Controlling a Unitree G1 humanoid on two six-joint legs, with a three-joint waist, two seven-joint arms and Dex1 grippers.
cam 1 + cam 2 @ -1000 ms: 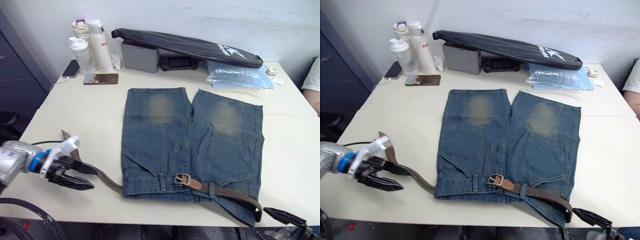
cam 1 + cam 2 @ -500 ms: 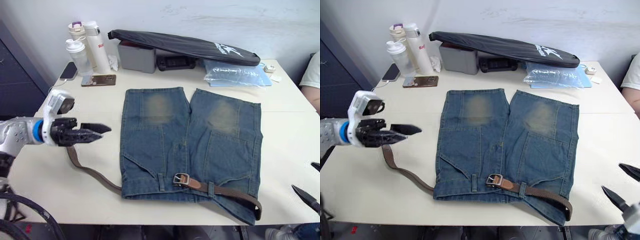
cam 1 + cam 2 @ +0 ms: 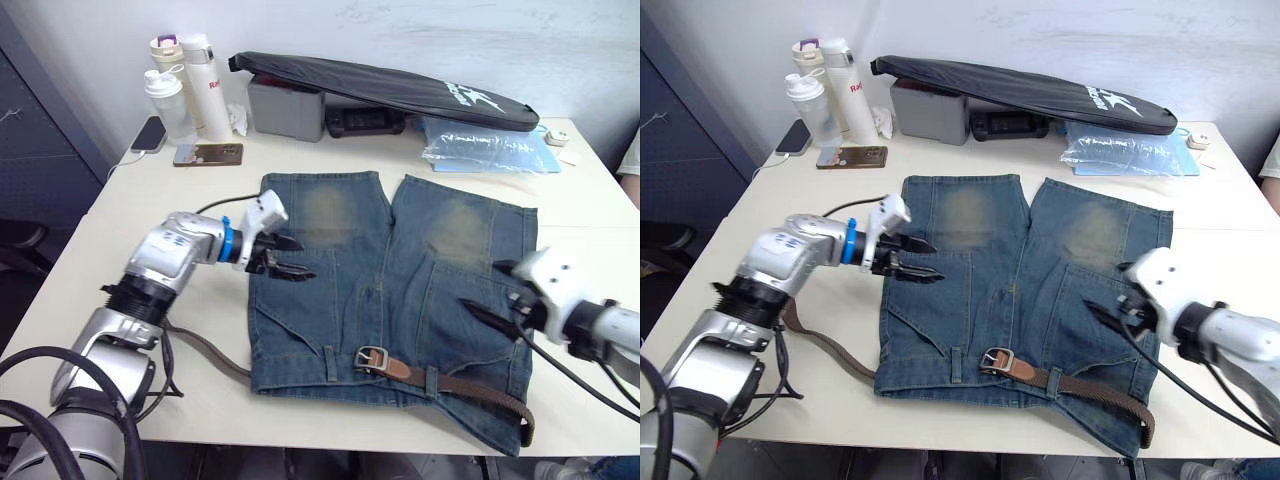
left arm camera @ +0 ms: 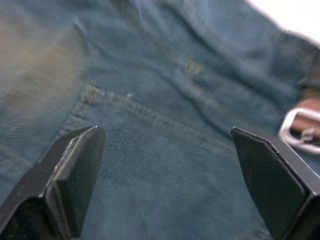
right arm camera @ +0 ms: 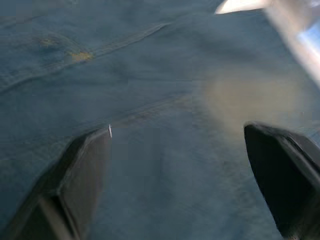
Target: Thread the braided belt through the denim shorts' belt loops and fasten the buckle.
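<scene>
No text reads clearly; the white bottle (image 3: 212, 85) bears red lettering too small to read.

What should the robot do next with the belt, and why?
Probably leave it for now and lower both pincers onto the shorts' legs, one on each. Both pincers hover open and empty over the denim shorts, the right pincer too, while the braided belt lies along the waistband with its tail loose on the table.

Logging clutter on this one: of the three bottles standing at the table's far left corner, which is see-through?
The shortest bottle, nearest the phone: clear body, white cap. The other two behind it are taller and opaque, cream and white.
</scene>
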